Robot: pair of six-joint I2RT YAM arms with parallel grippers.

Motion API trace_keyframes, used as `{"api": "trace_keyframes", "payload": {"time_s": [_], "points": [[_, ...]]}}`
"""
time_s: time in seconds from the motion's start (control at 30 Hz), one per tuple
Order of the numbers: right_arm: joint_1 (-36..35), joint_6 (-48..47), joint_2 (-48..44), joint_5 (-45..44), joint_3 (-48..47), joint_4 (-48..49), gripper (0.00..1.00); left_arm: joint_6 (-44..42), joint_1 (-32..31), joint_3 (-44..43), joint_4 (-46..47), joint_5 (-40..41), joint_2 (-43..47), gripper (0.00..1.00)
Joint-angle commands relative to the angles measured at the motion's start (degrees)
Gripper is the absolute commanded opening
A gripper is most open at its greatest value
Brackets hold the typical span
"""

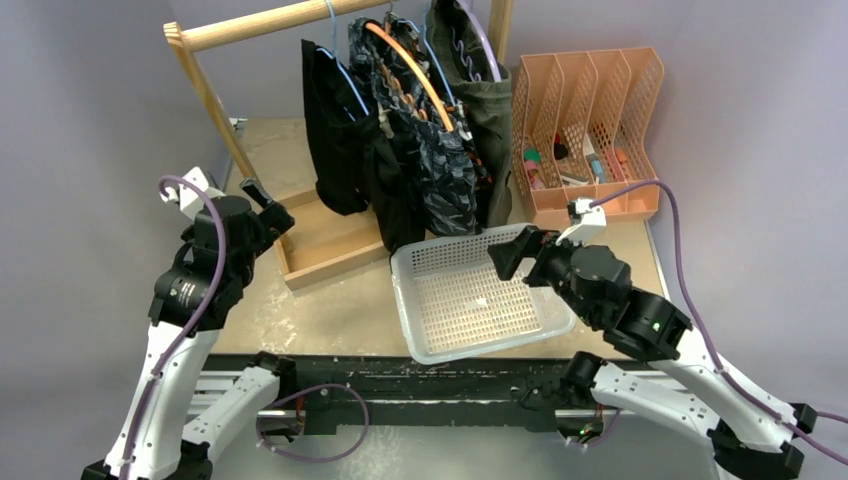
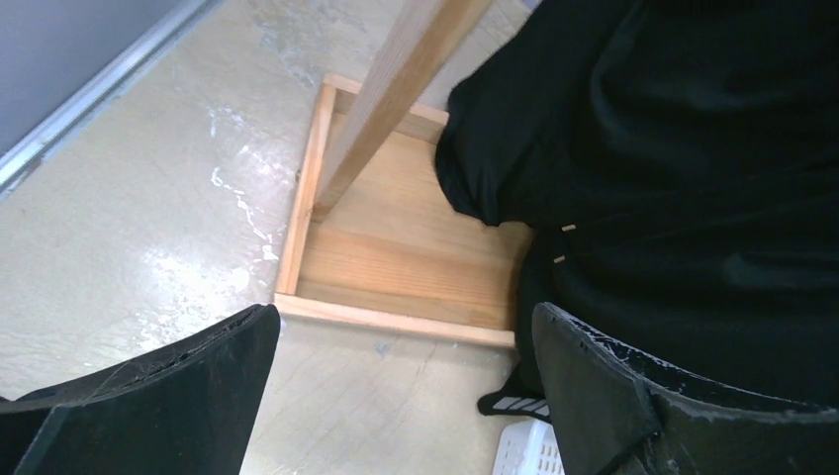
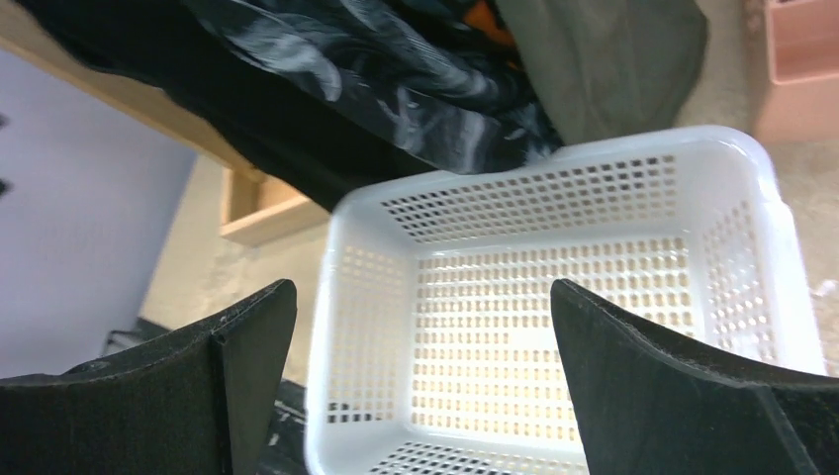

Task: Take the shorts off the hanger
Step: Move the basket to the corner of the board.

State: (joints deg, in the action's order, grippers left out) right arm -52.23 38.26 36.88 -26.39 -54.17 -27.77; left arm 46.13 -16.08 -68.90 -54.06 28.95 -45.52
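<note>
Several shorts hang on hangers from a wooden rail [image 1: 270, 22]: plain black shorts [image 1: 335, 130] at the left, dark wavy-patterned shorts [image 1: 445, 170] in the middle on an orange hanger [image 1: 410, 65], and olive green shorts [image 1: 485, 95] at the right. My left gripper [image 1: 268, 208] is open, well up beside the rack's left post, empty. In the left wrist view the left gripper [image 2: 406, 386] sits left of the black shorts [image 2: 693, 148]. My right gripper [image 1: 510, 250] is open and empty over the white basket [image 1: 425, 255], below the shorts.
The rack stands on a shallow wooden base tray [image 2: 396, 257] with a slanted post [image 2: 386, 99]. The white basket's rim [image 3: 554, 158] sits just in front of the hanging cloth. A pink slotted organizer [image 1: 590, 130] holding small items stands at the back right.
</note>
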Motion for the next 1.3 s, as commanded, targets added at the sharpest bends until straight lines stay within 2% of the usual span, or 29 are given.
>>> {"api": "trace_keyframes", "payload": {"time_s": [0.0,0.07,0.13,0.2,0.3,0.37,0.43,0.5,0.6,0.7,0.8,1.0,1.1,1.2,1.27], "points": [[0.0,-2.3,2.1,-4.9,0.9,1.3,0.99,4.0,0.5,-1.5,0.5,6.6,1.9,1.00],[0.0,-5.2,3.8,-4.1,1.2,4.3,1.00,6.2,0.4,-0.7,1.9,8.7,3.1,1.00],[0.1,-4.0,6.7,-4.1,0.8,4.2,0.99,4.9,0.4,0.8,4.1,6.7,4.5,1.00],[0.1,-2.1,10.1,-1.4,0.7,4.1,1.00,3.9,0.5,3.5,6.8,2.3,6.5,1.00],[0.3,-1.8,12.6,8.2,5.3,8.8,1.00,3.0,0.5,10.2,16.5,-6.4,9.1,1.00],[1.3,4.1,14.5,10.5,8.3,8.3,1.00,5.2,0.5,13.2,19.1,-10.3,8.4,0.99],[2.9,6.0,15.3,14.8,11.0,10.5,1.00,6.1,0.5,15.1,20.5,-15.0,6.4,0.98],[6.6,5.3,15.9,19.5,12.8,13.0,1.00,7.2,0.5,17.0,22.2,-19.6,4.3,0.98],[15.0,4.7,16.6,25.8,15.8,15.6,1.00,6.3,0.5,19.5,26.3,-31.2,0.1,0.97],[21.3,4.5,17.6,30.1,17.7,18.1,0.99,5.4,0.4,18.9,24.4,-34.3,-3.1,0.97],[22.3,5.9,20.6,26.2,16.5,18.0,0.99,3.7,0.4,18.3,21.2,-33.1,-3.5,0.96],[22.6,14.1,26.2,1.9,12.3,9.5,0.99,2.7,0.5,19.2,19.9,-29.7,-1.8,0.94],[23.0,14.8,27.0,-5.0,9.5,6.8,0.99,2.4,0.5,18.3,20.7,-31.9,-3.1,0.93],[24.1,13.1,26.7,-8.6,8.5,5.9,1.00,1.1,0.4,17.4,20.6,-33.7,-4.4,0.93],[29.6,4.9,26.6,-1.6,8.5,8.3,1.00,0.5,0.4,16.8,19.9,-33.5,-4.7,0.93]]}}
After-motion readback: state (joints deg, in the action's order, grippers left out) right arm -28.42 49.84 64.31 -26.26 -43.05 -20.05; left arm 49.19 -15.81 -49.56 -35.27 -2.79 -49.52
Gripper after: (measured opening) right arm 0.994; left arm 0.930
